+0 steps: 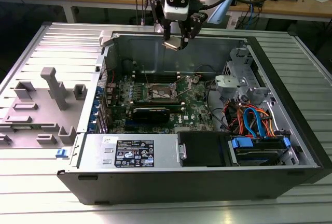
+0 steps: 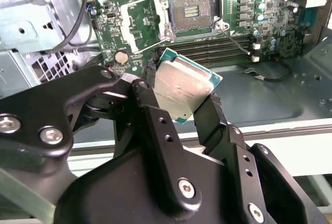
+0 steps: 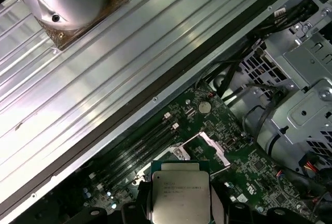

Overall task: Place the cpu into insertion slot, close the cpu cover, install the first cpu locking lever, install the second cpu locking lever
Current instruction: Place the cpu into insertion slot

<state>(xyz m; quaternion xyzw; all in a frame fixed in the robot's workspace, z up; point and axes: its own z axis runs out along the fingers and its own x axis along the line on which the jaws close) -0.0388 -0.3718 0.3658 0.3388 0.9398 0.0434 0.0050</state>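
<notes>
Fingers (image 2: 155, 115) gripped cpu (image 2: 184, 81) high above case (image 1: 181, 187); slot (image 2: 189, 11) lay empty; all four steps undone.

The ribbed grey metal table (image 1: 46, 203) carries an open black computer case (image 1: 155, 182), lying on its side near the middle. A grey fixture with upright blocks (image 1: 49, 86) rests just beside the case on the exterior view's left. A small blue piece (image 1: 61, 153) lies at the case's corner.

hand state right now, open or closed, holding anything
hand: closed, holding the cpu, not yet in the insertion slot
</notes>
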